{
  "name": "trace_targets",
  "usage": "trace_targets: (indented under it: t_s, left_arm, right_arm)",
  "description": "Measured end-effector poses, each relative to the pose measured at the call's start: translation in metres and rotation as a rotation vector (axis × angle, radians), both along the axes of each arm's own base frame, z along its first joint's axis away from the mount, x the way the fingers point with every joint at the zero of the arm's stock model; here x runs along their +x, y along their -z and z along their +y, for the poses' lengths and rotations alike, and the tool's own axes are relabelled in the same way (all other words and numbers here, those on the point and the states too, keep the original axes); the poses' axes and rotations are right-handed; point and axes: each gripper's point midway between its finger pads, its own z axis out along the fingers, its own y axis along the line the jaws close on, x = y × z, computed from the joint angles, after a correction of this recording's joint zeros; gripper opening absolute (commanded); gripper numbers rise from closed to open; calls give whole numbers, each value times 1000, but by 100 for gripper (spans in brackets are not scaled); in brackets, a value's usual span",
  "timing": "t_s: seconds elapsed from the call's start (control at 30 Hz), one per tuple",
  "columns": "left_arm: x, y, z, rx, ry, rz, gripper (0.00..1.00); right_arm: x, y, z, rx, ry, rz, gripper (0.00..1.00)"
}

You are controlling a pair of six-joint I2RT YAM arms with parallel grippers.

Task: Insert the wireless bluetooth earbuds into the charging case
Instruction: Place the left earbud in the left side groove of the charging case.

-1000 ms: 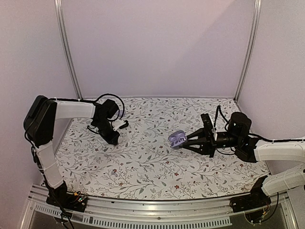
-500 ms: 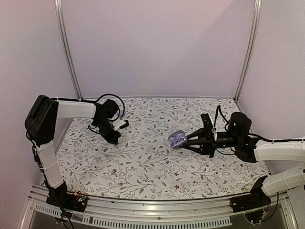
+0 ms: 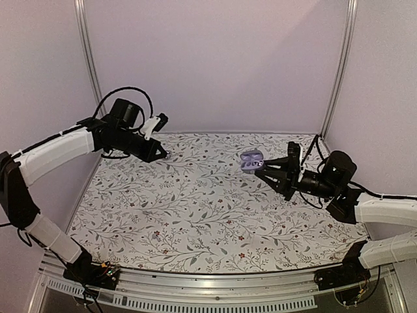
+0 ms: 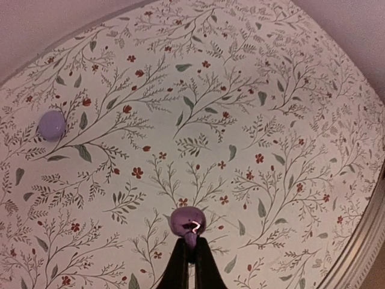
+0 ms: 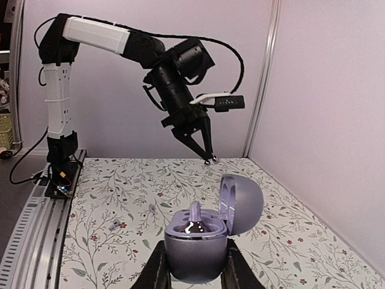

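Observation:
My right gripper (image 3: 257, 167) is shut on the lavender charging case (image 3: 251, 160) and holds it above the cloth, lid open. In the right wrist view the case (image 5: 195, 259) sits upright between my fingers (image 5: 157, 272), and one earbud (image 5: 196, 218) rests in its well with the stem sticking up. My left gripper (image 3: 160, 155) is raised at the back left and shut on the other earbud (image 4: 187, 221), a glossy purple bud pinched by its stem. The left gripper also shows in the right wrist view (image 5: 208, 159), far behind the case.
The floral cloth (image 3: 195, 215) covers the table, with walls and metal posts (image 3: 91, 72) at the back. A small round lavender thing (image 4: 52, 124) lies on the cloth. Two tiny pale bits (image 5: 150, 209) lie on the cloth left of the case.
My left arm has lifted off the cloth and swung up and back with the earbud. My right gripper has carried the case up and towards the back.

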Motion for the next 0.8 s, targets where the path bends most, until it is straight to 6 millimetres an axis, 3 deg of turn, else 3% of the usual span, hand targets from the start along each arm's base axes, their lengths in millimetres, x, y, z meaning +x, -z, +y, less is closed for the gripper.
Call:
trace_targets:
  t_s: [0.07,0.2,0.37,0.47,0.6,0.8]
  left_arm:
    - [-7,-47,-14,-132,12,-84,0]
    - [-34,-119,-40,-367,76,-214,0]
    - [-81,-173,-68,-553,146,-314,0]
    - [-93,-192,-79,-629,118,-305,0]
    - [-90,-200,-94,-693,40,-232,0]
    - [-86,-195,-131,-762,-37,-82,0]
  right_arm:
    - [8,-4,-3,10,60,-50,0]
    - [21,-10,-8,17,158,-144,0]
    - [30,-26,-11,28,277,-340,0]
    - [38,-29,-10,10,331,-437,0]
    - [45,-29,-7,-14,390,-534,0]
    - [38,-39,0,-12,450,-678,0]
